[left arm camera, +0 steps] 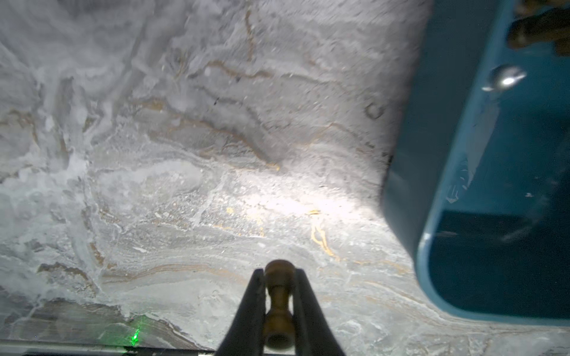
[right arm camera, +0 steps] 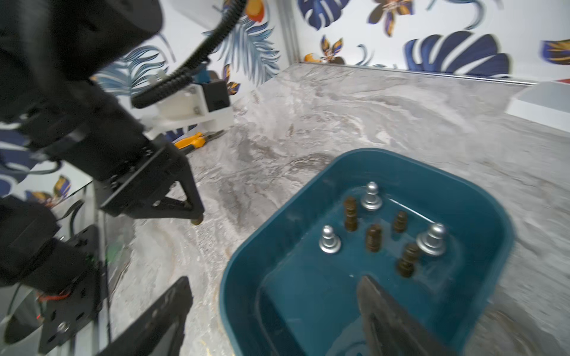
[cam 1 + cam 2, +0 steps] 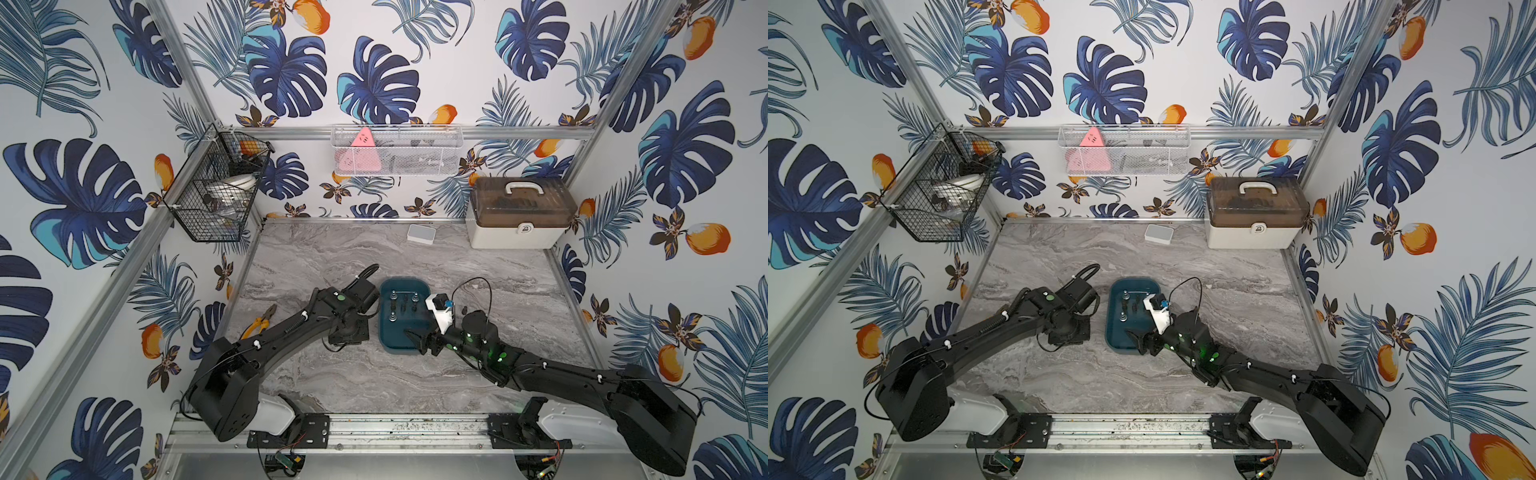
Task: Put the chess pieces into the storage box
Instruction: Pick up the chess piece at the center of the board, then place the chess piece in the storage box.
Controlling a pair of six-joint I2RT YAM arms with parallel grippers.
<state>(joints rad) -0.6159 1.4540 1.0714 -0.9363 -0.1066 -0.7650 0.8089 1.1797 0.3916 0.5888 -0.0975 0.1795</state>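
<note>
Chess tidy-up, seemingly well along, on a marble table (image 3: 332, 257). The teal box (image 3: 405, 281) sits near the middle of it, between the two arms. Seven pieces (image 2: 373, 237) stand upright in the box's far half, three silver and four dark brown, so those count as done. The near half of the box floor is bare. The left gripper (image 1: 279, 271) has its jaws clamped on one more brown piece (image 1: 278, 303), pinched at its narrow waist. That piece is outside the box, low over bare table just beside the left wall, and its base is clear of the table. The right gripper (image 2: 274, 285) hangs over the near end of the box with jaws wide apart and nothing between them. What comes next is to carry the held piece over the rim and release it inside. Another dark piece stands on the table right of the box, by the right arm, and the arms hide parts of the table.
</note>
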